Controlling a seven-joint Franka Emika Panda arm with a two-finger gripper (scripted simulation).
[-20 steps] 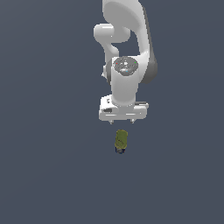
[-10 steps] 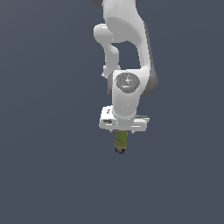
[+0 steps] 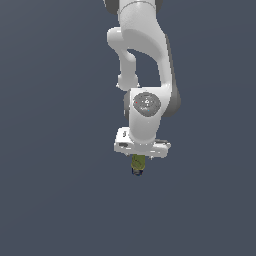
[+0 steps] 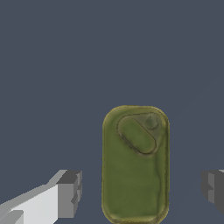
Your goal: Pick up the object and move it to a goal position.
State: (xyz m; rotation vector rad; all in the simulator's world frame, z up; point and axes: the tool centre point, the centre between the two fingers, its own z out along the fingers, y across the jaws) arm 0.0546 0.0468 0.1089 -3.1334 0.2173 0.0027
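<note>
While the white arm (image 3: 142,75) reaches straight down from the top of the exterior view, its end effector (image 3: 138,159) sits low over the object (image 3: 138,164), a small olive-green item that pokes out just beneath the wide white hand. From where the exterior camera looks, the object's lower tip shows a dark bluish patch with a hint of red, and only that lower part is visible; the rest is hidden behind the hand. It lies a little to the exterior view's right of centre, on a plain dark grey-blue surface (image 3: 55,200) that fills the whole scene.

Seen from the wrist camera, the object (image 4: 135,164) is a rounded olive-green oblong with an oval raised outline and a small round mark near one end. It lies between the two dark grey fingertips (image 4: 70,193), one on either side. Both tips stand clearly apart from it, with bare surface showing in each gap, so the end effector (image 4: 142,190) is spread wide and released, grasping nothing. The object sits roughly midway between the tips, somewhat nearer the one attached to the white finger body that enters from the corner of the wrist view.

Whether the object rests on the surface or the tips have reached its level, I cannot tell.
</note>
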